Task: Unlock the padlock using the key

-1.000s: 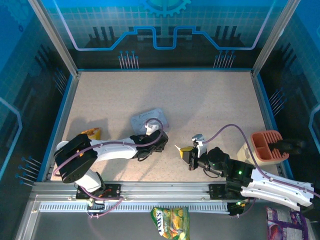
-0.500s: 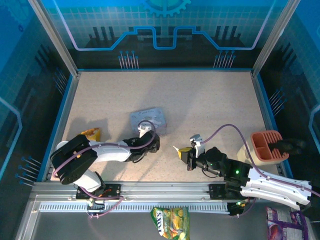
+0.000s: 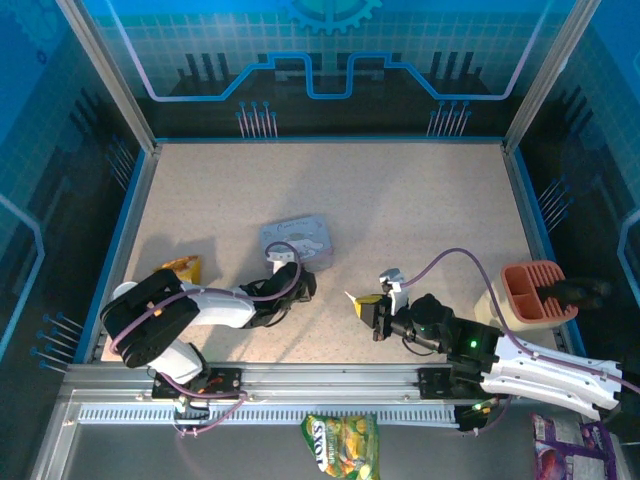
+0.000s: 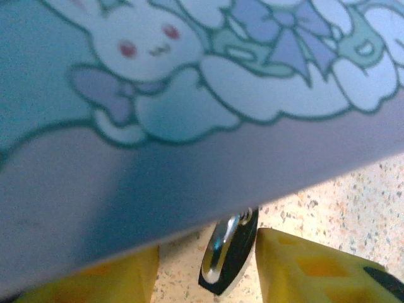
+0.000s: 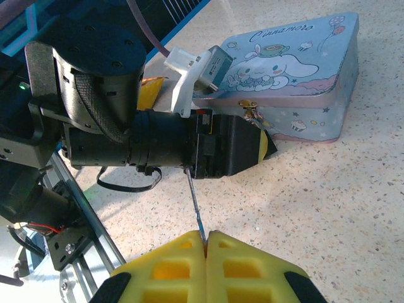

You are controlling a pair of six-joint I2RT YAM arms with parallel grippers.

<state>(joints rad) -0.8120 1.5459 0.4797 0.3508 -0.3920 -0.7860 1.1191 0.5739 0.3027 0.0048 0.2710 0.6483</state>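
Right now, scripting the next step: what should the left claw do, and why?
Probably close the left claw on the small dark silver-shackled padlock: it sits between the yellow fingers, gap showing; the right claw pinches the thin metal key.

We've got a speckled beige tabletop (image 3: 400, 200) with blue edge trim (image 3: 330, 141) at 12 o'clock. Blue circuit-print wall panels (image 3: 330, 60) at 9, 12 and 3. Aluminium posts (image 3: 105, 75) at 10 and 2, aluminium rail (image 3: 320, 378) at 6. Lighting is even, with soft shadows.

Dark padlock (image 4: 228, 255), silvery shackle, tilted — slim key (image 5: 194, 205) apart.
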